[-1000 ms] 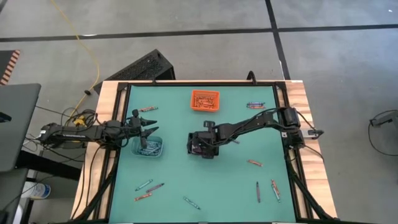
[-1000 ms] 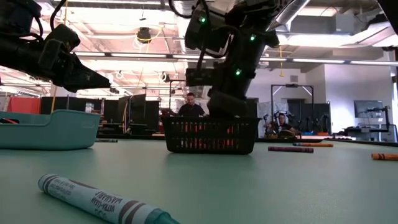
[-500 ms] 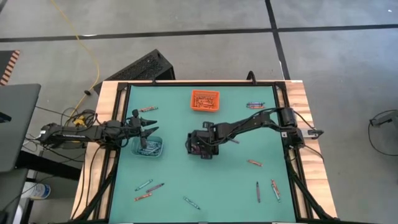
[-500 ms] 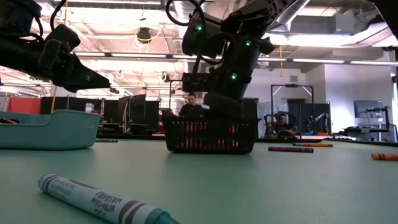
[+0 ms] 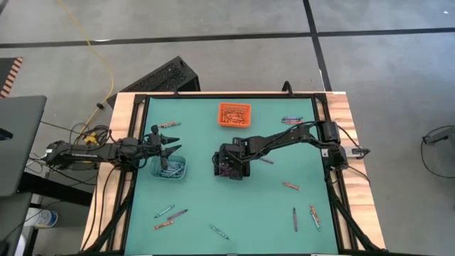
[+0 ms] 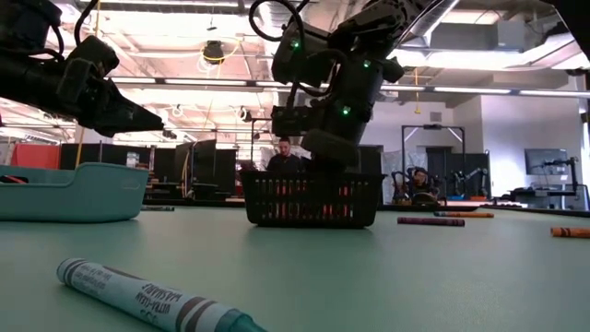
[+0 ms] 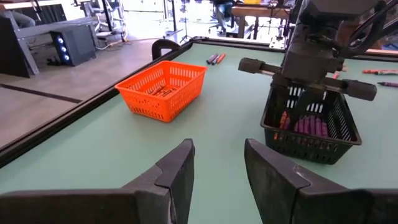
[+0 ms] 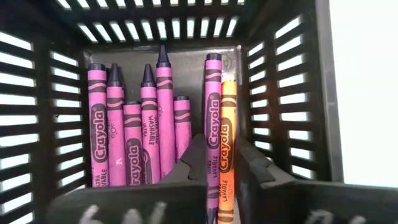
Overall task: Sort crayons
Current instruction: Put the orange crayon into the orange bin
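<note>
A blue-green paper-wrapped crayon [image 6: 147, 300] lies nearest the low camera on the smooth green table mat [image 5: 263, 206], and more loose crayons [image 5: 170, 212] are scattered along that near side, thin short sticks some of them close together. At mid-table, the left gripper [image 5: 173, 144] hovers just above a pale teal plastic tray [image 5: 169, 168] holding grey-blue crayons, its two dark fingers [image 7: 177, 177] spread with nothing between them. Near the table's centre stands a black slotted plastic basket [image 5: 229, 166]; the right gripper [image 8: 216, 163] reaches down into it, blocking most of the basket from overhead, its fingers pinched narrowly on an orange crayon [image 8: 227, 149] lying beside a row of purple crayons [image 8: 143, 127]. Farther back sits an orange mesh basket [image 5: 234, 114] of orange crayons, with a few loose crayons [image 5: 291, 120] near the far edge.
</note>
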